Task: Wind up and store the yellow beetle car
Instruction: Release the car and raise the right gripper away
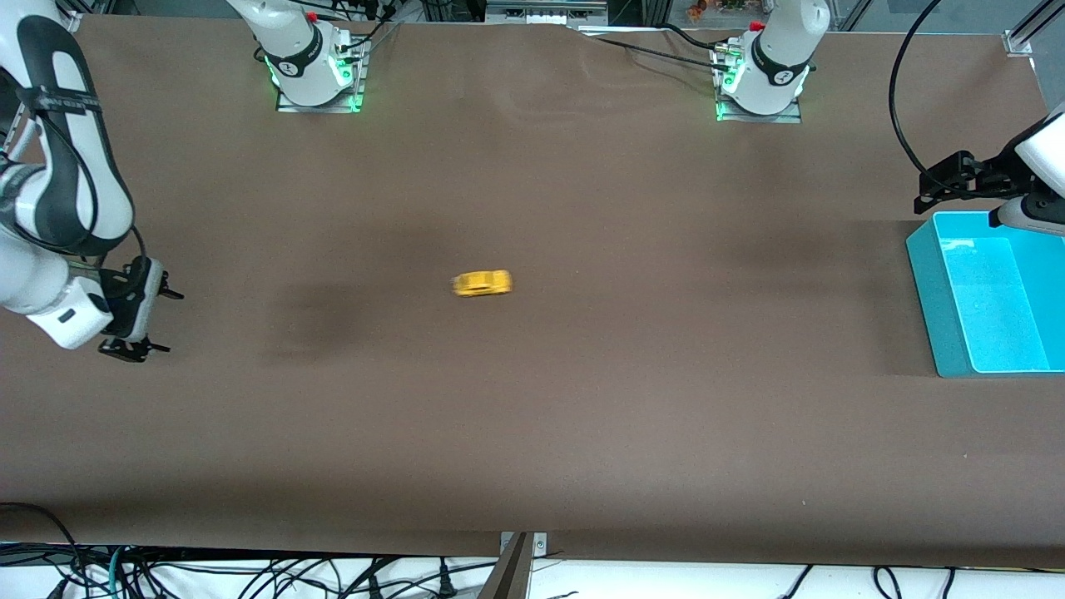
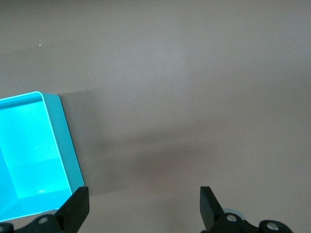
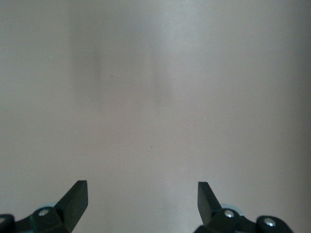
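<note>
Resting on its wheels on the brown table [image 1: 532,416], the yellow beetle car [image 1: 482,284] sits near the table's middle, blurred in the front view and free of both grippers. Its long axis runs along the 3-to-9 o'clock line of that view.

Right gripper [image 1: 148,320]: positioned at about 9 o'clock from the car, well apart from it, toward the right arm's end of the table. Its fingers are spread wide and hold nothing. The right wrist view shows only bare brown surface between the two dark fingertips [image 3: 75,196].

Left gripper [image 1: 936,190]: positioned at about 2 o'clock from the car, well apart from it, at the left arm's end of the table, over the rim of the turquoise bin [image 1: 923,283]. In the left wrist view the fingertips [image 2: 77,206] stand wide apart with nothing between them; one tip overlaps a corner of the bin [image 2: 68,145] in that picture.

Turquoise bin: an open rectangular tray lying at roughly 3 o'clock from the car, well apart from it. Its visible interior holds no object. Part of it runs past the front view's edge.

Shadows of both arms fall on the tabletop.
</note>
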You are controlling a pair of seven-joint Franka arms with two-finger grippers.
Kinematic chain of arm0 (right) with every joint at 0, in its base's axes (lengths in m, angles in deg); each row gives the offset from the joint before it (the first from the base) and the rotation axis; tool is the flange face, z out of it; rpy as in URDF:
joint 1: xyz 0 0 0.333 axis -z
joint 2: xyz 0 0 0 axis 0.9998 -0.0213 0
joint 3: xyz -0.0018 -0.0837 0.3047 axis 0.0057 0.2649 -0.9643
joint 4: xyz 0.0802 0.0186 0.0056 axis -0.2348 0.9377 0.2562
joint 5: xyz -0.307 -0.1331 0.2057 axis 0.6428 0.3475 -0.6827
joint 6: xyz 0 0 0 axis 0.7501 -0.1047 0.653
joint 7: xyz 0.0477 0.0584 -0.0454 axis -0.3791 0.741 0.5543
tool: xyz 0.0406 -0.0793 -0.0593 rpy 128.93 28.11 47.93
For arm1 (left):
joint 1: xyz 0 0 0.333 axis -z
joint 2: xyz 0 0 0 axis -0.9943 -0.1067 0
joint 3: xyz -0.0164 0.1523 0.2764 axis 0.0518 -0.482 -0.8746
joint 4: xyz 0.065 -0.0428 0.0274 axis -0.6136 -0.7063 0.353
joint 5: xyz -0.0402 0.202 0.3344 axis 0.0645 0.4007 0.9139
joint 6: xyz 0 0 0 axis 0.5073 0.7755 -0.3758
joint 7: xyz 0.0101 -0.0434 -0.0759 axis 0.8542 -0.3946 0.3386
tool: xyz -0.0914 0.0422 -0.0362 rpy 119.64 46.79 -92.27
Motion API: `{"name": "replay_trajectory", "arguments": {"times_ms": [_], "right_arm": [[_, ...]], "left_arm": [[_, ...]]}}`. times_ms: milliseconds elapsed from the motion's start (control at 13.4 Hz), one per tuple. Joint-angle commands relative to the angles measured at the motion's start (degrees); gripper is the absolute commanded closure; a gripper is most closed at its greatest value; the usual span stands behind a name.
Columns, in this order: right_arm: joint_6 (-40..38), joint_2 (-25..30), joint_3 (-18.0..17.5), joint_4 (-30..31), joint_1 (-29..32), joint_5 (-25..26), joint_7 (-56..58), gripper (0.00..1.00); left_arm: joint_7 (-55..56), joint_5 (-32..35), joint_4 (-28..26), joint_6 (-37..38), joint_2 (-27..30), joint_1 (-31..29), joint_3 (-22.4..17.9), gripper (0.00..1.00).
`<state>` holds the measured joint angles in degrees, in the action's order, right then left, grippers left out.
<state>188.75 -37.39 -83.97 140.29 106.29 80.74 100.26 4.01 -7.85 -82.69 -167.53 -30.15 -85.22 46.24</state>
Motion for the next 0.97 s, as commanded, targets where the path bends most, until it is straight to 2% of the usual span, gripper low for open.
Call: {"name": "replay_trajectory", "arguments": {"times_ms": [0,372,893], "right_arm": [[-3.23,3.03,-1.03,-1.13,1.03,0.48,-5.86,0.0],[-6.49,5.76,-1.03,-2.45,1.03,0.66,-9.83,0.0],[-12.82,10.59,-1.2,-4.47,-0.37,1.1,-24.58,0.0]], "left_arm": [[0.17,-0.16,0.69,0.49,0.27,-0.15,0.13,0.0],[0.17,-0.16,0.6,0.49,0.27,-0.15,0.13,0.0],[0.17,-0.16,0.6,0.67,0.27,-0.15,0.13,0.0]]}}
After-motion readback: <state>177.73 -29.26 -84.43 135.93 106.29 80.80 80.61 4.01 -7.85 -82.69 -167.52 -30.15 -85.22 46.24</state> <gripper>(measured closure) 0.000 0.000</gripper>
